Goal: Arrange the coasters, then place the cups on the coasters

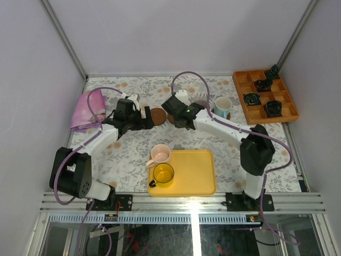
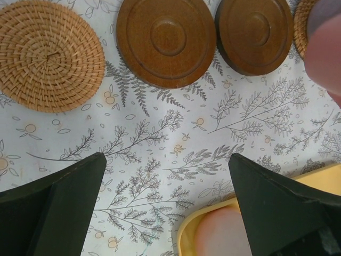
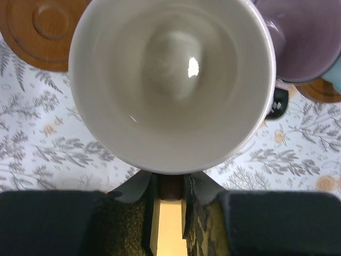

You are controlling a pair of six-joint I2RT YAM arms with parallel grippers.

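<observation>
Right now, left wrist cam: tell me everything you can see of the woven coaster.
The woven coaster is a flat round disc of light tan, wicker-like strands coiled in a spiral out from its centre. It lies flat on the floral tablecloth at the left end of the coaster row. Nothing stands on it. A thin strip of cloth separates it from the darker wooden coaster beside it, so only the cloth touches it.

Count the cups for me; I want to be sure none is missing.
5: yellow cup on the tray, pale pink cup at its far-left corner, light blue cup on a far-right coaster, white-lined cup at the right hand, grey-purple cup beside it.
</observation>
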